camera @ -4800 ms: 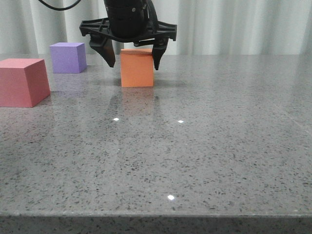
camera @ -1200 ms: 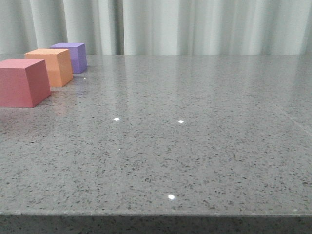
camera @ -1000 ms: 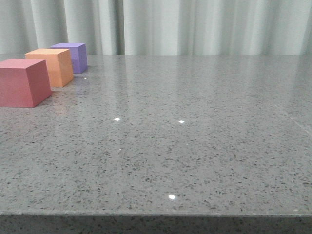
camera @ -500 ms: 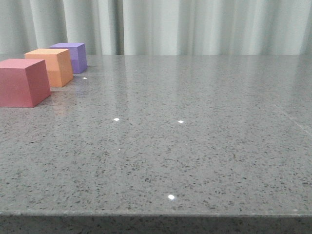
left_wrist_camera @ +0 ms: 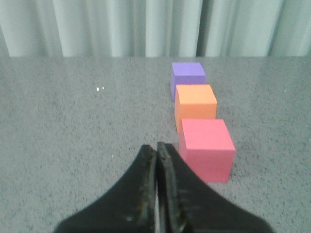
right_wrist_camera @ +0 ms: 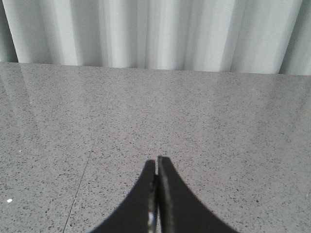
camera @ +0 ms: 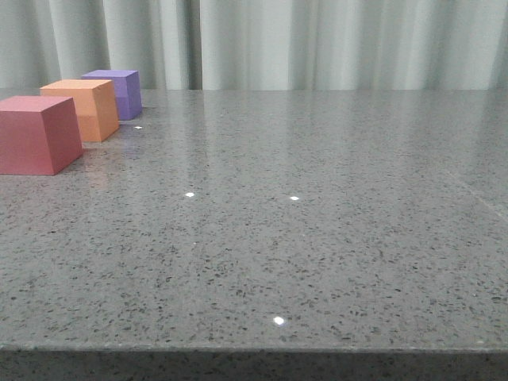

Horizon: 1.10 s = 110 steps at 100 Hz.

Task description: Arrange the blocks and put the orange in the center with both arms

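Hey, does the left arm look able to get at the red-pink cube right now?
Probably yes. The left gripper is shut and empty, with the red-pink cube close ahead at the near end of the row; bare table lies between. It would need to open first.

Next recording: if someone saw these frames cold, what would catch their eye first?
Three matte cubes in a tight row at the far left of the speckled grey stone table: a red-pink cube nearest, an orange cube in the middle, a purple cube farthest. The rest of the tabletop is bare. In the wrist views, the left end effector and right end effector are both shut and empty.
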{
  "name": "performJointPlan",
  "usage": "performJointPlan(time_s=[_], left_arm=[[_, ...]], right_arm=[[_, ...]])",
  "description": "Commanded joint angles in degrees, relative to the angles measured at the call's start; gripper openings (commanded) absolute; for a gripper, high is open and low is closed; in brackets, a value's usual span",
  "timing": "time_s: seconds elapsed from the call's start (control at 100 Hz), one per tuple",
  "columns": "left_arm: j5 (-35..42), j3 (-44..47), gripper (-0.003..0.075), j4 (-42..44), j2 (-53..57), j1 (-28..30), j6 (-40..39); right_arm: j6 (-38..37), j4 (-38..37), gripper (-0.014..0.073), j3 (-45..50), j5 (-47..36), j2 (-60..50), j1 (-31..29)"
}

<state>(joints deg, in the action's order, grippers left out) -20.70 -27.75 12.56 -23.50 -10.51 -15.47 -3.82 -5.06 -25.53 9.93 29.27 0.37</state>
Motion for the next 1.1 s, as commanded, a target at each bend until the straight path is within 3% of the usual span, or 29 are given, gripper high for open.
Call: performJointPlan(time_s=[0.0, 0.18, 0.44, 0.67, 1.09], left_arm=[[7.94, -0.2, -0.0019, 0.98, 0.1, 0.04, -0.46], [18.3, 7.25, -0.0019, 0.99, 4.63, 0.83, -0.46], [18.69, 19.9, -0.0019, -2.84, 13.8, 7.06, -0.46], [18.77, 27.47, -0.0019, -4.82, 21.67, 7.34, -0.46], [21.28, 30.31, -0.0019, -3.39, 24.82, 7.34, -0.46]], right_arm=[[0.33, -0.44, -0.0066, -1.39, -4.55, -0.09, -0.37], [0.33, -0.44, -0.0066, -1.39, -4.55, -0.09, -0.37], [0.33, -0.44, -0.0066, -1.39, -4.55, -0.09, -0.37], [0.33, -0.44, -0.0066, -1.39, -4.55, -0.09, -0.37], [0.33, -0.44, -0.0066, -1.39, -4.55, -0.09, -0.37]])
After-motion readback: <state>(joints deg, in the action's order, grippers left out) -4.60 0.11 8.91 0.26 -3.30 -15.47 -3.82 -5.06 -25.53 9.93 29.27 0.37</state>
